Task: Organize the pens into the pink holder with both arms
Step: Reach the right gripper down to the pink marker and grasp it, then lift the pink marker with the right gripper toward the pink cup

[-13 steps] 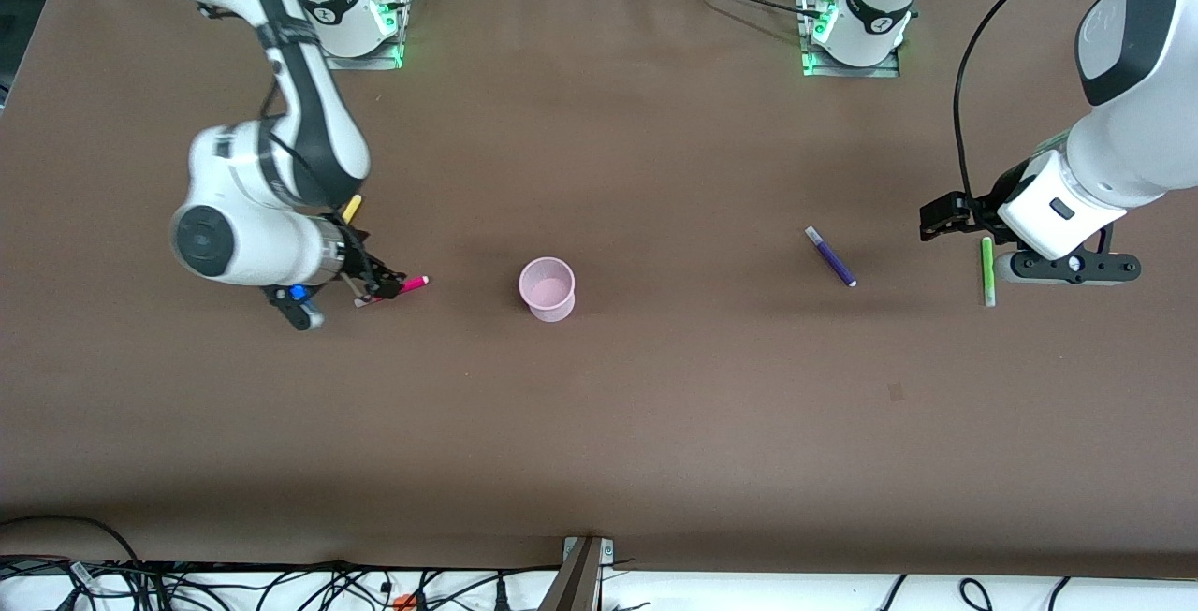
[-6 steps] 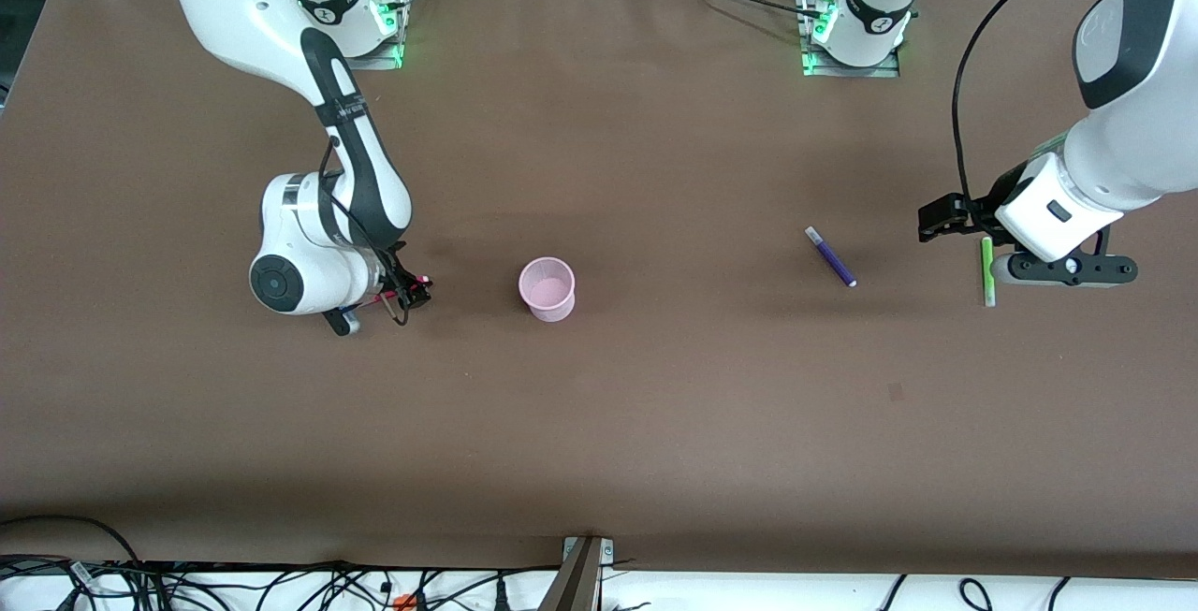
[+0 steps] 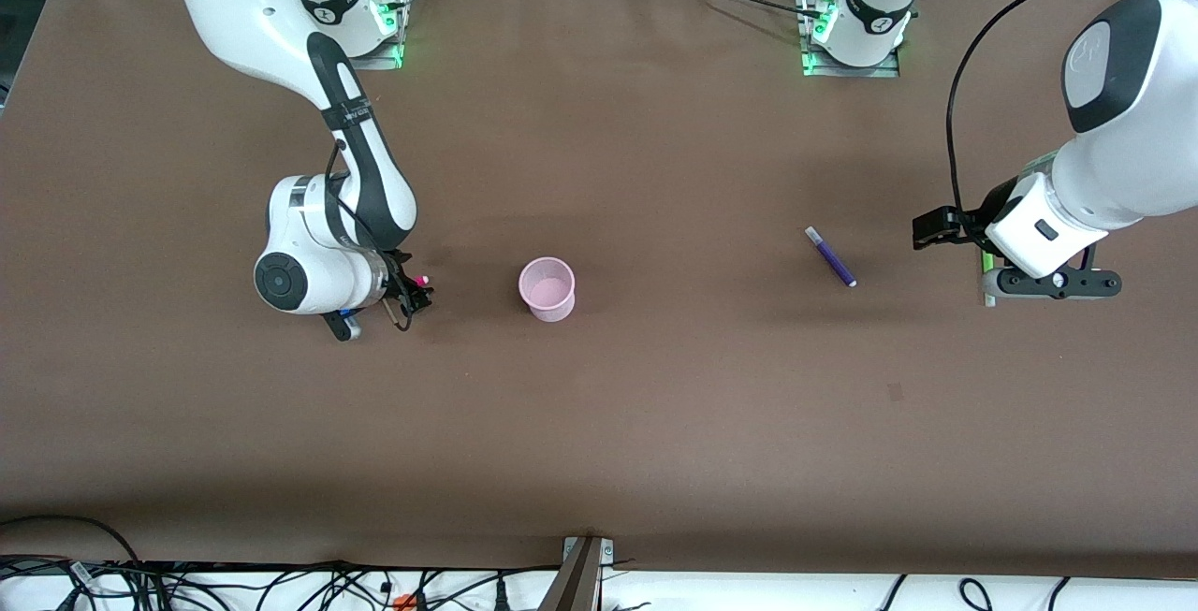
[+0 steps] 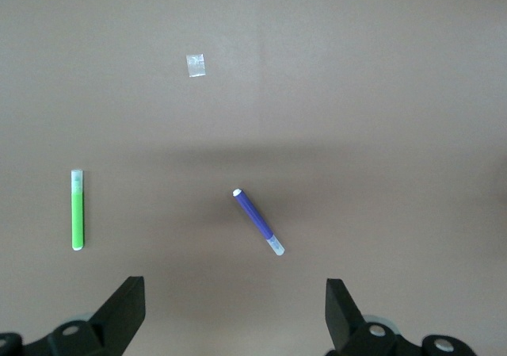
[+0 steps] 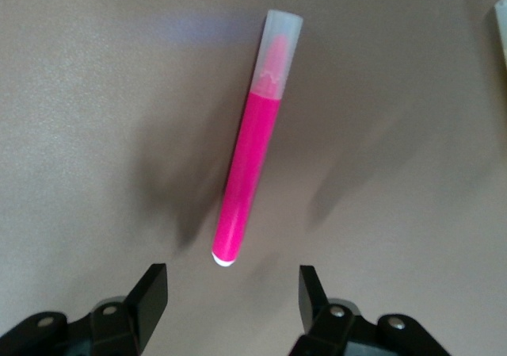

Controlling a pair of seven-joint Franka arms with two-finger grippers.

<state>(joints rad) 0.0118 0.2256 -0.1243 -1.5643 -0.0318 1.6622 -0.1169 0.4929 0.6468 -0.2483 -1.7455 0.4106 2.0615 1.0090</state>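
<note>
A: While the pink holder (image 3: 547, 288) stands upright mid-table, where are the grippers?

B: The right gripper (image 5: 232, 302) hangs low over the magenta pen (image 5: 250, 160), fingers apart, beside the holder toward the right arm's end. The left gripper (image 4: 231, 316) hovers spread wide, gripping nothing.

A: The other pens?

B: The purple pen (image 3: 830, 256) lies toward the left arm's end from the holder. The green pen (image 4: 77, 210) lies farther that way, mostly hidden under the left wrist.
</note>
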